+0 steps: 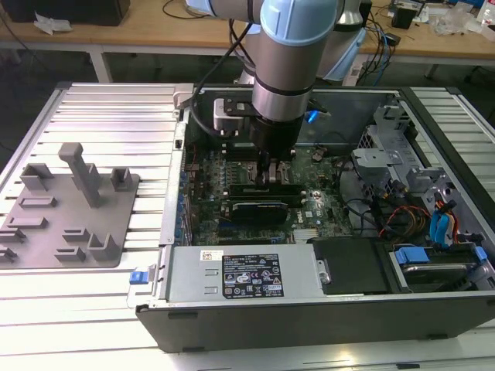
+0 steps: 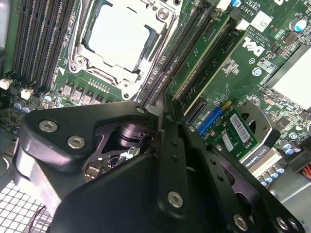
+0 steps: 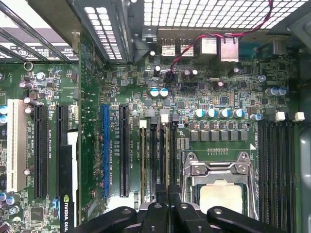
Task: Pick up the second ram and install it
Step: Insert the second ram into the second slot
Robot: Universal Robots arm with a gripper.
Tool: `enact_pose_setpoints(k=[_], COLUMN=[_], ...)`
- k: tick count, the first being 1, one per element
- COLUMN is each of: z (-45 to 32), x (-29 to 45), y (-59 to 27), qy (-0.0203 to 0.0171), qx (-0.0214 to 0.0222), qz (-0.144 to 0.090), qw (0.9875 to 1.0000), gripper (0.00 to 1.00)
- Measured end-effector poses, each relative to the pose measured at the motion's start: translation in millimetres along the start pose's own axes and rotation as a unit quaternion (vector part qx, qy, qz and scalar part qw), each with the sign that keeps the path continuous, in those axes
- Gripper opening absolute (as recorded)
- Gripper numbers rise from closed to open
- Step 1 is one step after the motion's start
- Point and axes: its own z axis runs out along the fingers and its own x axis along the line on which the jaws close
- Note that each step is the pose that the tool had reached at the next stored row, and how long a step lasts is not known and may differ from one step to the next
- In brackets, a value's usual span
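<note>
Gripper down inside the open computer case, over the memory slots beside the processor socket.

On the exterior view's left, the grey moulded plastic tray with upright posts (image 1: 69, 209) lies on the ribbed metal table (image 1: 108, 116), well apart from the arm. Moving right, the silver and pale blue robot arm (image 1: 290, 54) reaches straight down into the open black computer case (image 1: 309, 309), its black gripper (image 1: 272, 176) low over the green motherboard (image 1: 309, 220). In the second wrist view the black fingers (image 2: 171, 160) press close together on a thin green circuit-board stick, the second ram (image 2: 192, 73), standing edge-on in the long black memory slots (image 2: 180, 53) just beside the silver processor socket (image 2: 121, 36). Further right sit the drive cage and blue cables (image 1: 441, 228).
</note>
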Motion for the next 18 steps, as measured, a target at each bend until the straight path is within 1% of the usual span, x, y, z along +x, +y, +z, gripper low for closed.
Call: enact_pose_setpoints(k=[2,5,7,14,18], z=[0.1,1.9,3.2,7.7,8.4], x=[0.0,0.0,0.2,0.4,0.4], y=[-0.1,0.8,1.0,1.1,1.1], qy=[0.0001,-0.0002,0.0001,0.0000,0.0000], qx=[0.0001,0.0035,0.0050,0.0071,0.0071], qz=[0.000,0.000,0.000,0.000,0.000], qw=[1.0000,1.0000,1.0000,1.0000,1.0000], gripper=[0.09,0.09,0.09,0.09,0.09])
